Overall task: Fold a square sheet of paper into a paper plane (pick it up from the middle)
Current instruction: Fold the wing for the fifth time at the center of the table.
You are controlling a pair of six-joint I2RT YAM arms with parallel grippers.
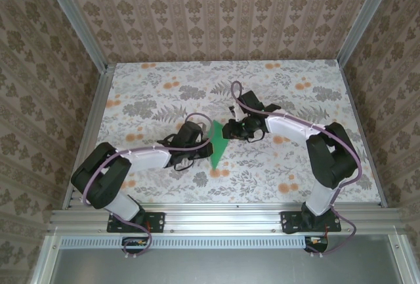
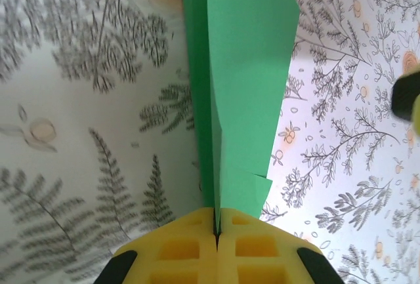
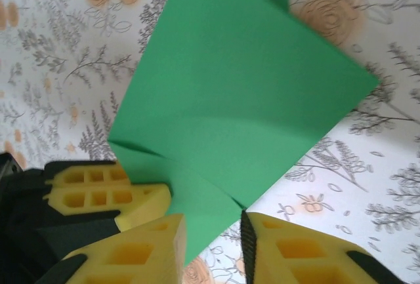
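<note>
The bright-green square sheet of paper [image 1: 218, 145] is folded into a pointed wedge and stands on edge between the two arms. My left gripper [image 2: 215, 230] is shut on it, the yellow pads pressed together on the layered lower edge of the sheet of paper [image 2: 243, 74]. In the right wrist view the paper [image 3: 243, 94] spreads as a broad creased panel, and one corner of it hangs down into my right gripper [image 3: 210, 231]. Those jaws stand apart, with table showing between the paper and the right fingertip [image 3: 252, 228]. The left gripper's fingers [image 3: 105, 195] show beside them.
The table [image 1: 289, 94] has a floral cloth. Metal rails run along its left, right and near edges, and patterned walls stand behind them. My right gripper [image 1: 231, 130] is close to my left gripper [image 1: 199, 143] at mid-table. Part of the right gripper [image 2: 408, 97] shows at the left wrist view's edge.
</note>
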